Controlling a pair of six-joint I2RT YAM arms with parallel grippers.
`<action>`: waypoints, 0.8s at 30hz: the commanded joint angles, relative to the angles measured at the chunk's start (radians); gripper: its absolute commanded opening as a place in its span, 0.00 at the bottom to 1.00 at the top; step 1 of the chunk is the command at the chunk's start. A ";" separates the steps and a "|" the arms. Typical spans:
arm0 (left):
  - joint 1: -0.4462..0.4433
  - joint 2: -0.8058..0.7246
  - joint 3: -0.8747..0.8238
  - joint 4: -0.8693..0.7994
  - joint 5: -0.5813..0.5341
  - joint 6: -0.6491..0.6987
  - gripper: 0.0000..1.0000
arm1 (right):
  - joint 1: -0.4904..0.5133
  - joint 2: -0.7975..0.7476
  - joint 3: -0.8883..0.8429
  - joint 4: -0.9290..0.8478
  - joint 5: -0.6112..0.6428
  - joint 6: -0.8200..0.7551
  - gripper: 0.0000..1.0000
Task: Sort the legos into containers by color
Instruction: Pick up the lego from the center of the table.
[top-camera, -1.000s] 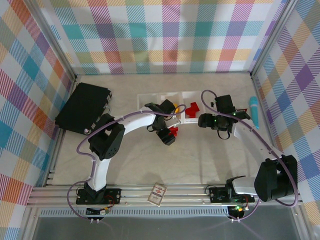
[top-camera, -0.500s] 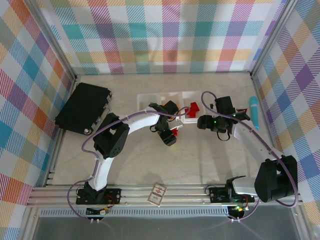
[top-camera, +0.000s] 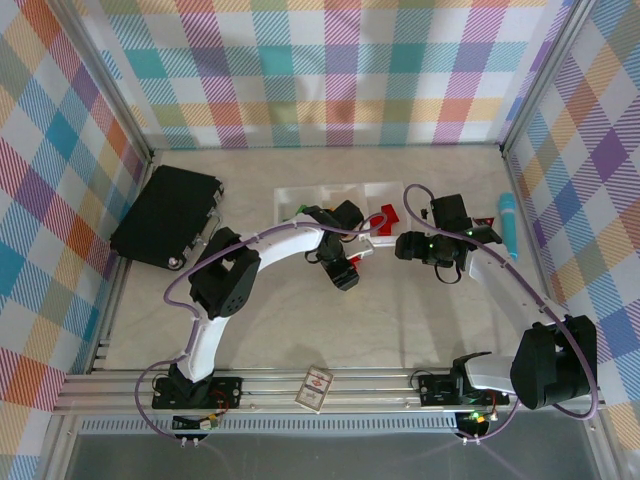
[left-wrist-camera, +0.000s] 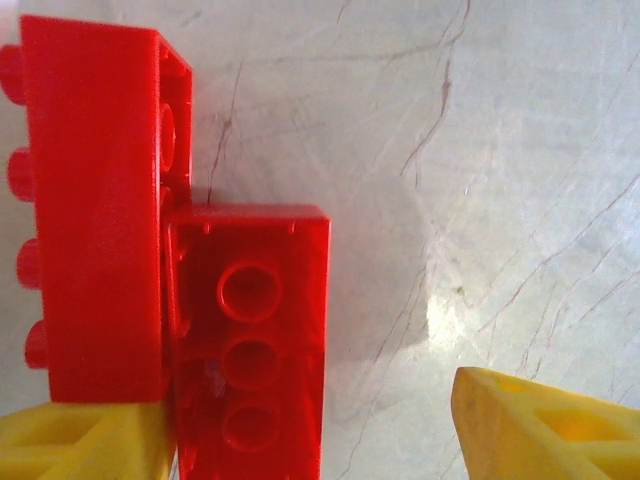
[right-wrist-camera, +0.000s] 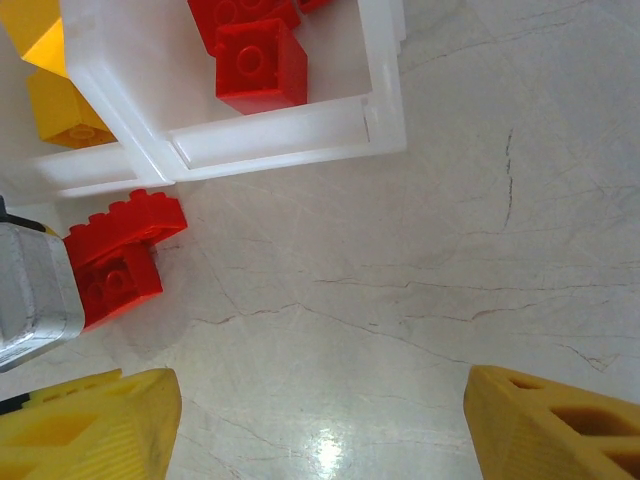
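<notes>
Quick status on the lego sorting. My left gripper is down low over two loose red legos that sit on the marble-look table, just outside the near wall of the containers. From the left wrist cam, one brick lies on its side with the studs pointing left. The other brick is flipped upside down, tubes showing, and is pressed right up against the first one.

The jaws are apart. One yellow finger sits right by the bricks, the upside-down brick lies between the two fingers, and the other finger has bare table between it and that brick. So nothing is gripped.

My right gripper hangs over bare table just beside the end compartment, jaws spread wide with nothing between them. Its cam looks into that end compartment, which has more red legos in it. The compartment next to it holds yellow legos.

On the overhead view there's a flat black box off to the left. A small red-and-white card rests on the front rail, and a teal tube lies by the right wall.
</notes>
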 joint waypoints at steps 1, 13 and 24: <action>-0.012 0.031 0.018 -0.002 -0.008 -0.005 0.68 | -0.008 -0.025 -0.013 -0.004 -0.022 0.004 0.75; -0.016 0.031 0.007 -0.008 -0.019 -0.011 0.64 | -0.008 -0.028 -0.017 -0.005 -0.021 -0.001 0.75; -0.016 -0.062 -0.101 0.060 -0.051 -0.025 0.39 | -0.008 -0.046 0.004 -0.028 -0.006 -0.037 0.75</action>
